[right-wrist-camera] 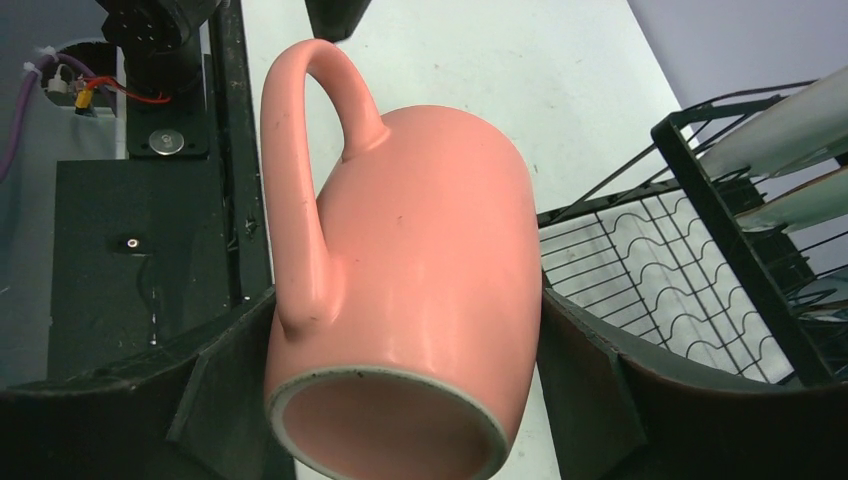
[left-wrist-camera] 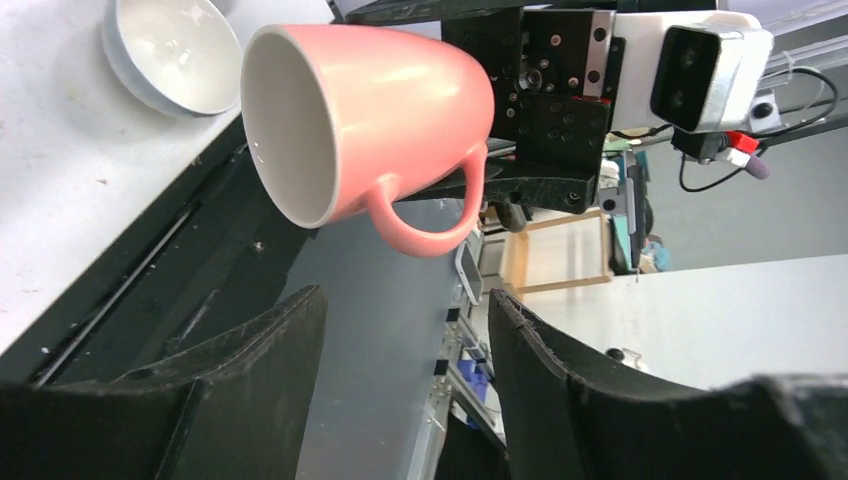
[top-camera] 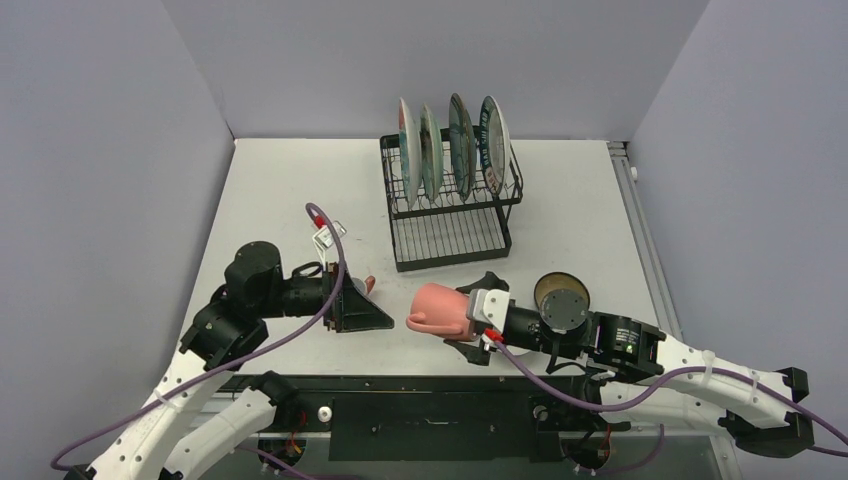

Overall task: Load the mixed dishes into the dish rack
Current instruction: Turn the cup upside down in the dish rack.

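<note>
Where the table (top-camera: 290, 190) runs: a white top, from the arm bases at the near edge to the back wall (top-camera: 430, 60).
Rack (top-camera: 450, 240): black wire, two tiers, standing at the middle back of the table. Its flat lower tray projects toward the arms.
Plates (top-camera: 494, 135): four, upright on edge in the rack's upper slots, side by side.
Right arm (top-camera: 620, 340): comes in from the right along the near edge, wrist pointing left.
Left arm (top-camera: 255, 285): comes in from the left, wrist pointing right, facing the other arm.
Right gripper (right-wrist-camera: 405, 330): jaws spread wide and clamped on the mug's body, one finger on each flank.
Left gripper (left-wrist-camera: 400, 300): fingers apart, nothing between them. It is aimed at the mug's mouth, near it but not touching.
Mug (top-camera: 438, 308): pink, on its side in the right gripper, in front of the rack and outside it. Mouth toward the left gripper, base toward the right wrist, handle toward the near edge. It is held clear of the table.
Dark bowl (top-camera: 562, 303): upright on the table, just beside the right arm, to the right of the mug, outside the rack.
White bowl (left-wrist-camera: 165, 50): seen in the left wrist view and partly under the right arm in the top view, upright on the table beyond the mug. It is in front of the rack and outside it.
</note>
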Controlling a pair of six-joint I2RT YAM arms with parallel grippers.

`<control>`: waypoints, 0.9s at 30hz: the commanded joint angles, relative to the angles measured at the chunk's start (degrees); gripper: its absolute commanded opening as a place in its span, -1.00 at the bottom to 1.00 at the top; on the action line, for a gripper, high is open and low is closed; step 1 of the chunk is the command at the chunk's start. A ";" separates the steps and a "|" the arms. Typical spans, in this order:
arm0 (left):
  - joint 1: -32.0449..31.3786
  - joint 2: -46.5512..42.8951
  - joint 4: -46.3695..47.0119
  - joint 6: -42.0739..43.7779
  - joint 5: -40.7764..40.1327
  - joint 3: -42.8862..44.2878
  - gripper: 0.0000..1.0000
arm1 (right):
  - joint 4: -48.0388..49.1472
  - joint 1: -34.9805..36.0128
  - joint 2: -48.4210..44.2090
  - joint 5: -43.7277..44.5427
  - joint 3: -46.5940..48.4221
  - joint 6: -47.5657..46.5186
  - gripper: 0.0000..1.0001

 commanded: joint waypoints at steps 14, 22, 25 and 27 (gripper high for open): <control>0.34 3.31 -18.08 36.34 -10.43 15.84 0.32 | 1.13 -1.76 0.01 -1.16 1.33 13.00 -0.45; 0.25 6.84 -20.70 51.82 -6.40 20.16 0.34 | -2.50 -1.89 1.47 -3.31 3.81 15.80 -0.44; 0.25 7.08 -20.95 56.74 -5.01 20.58 0.39 | -2.60 -2.03 2.11 -4.84 4.21 16.63 -0.42; 0.15 6.97 -21.01 60.10 -3.58 20.55 0.44 | -2.59 -2.42 2.70 -6.49 4.53 17.40 -0.42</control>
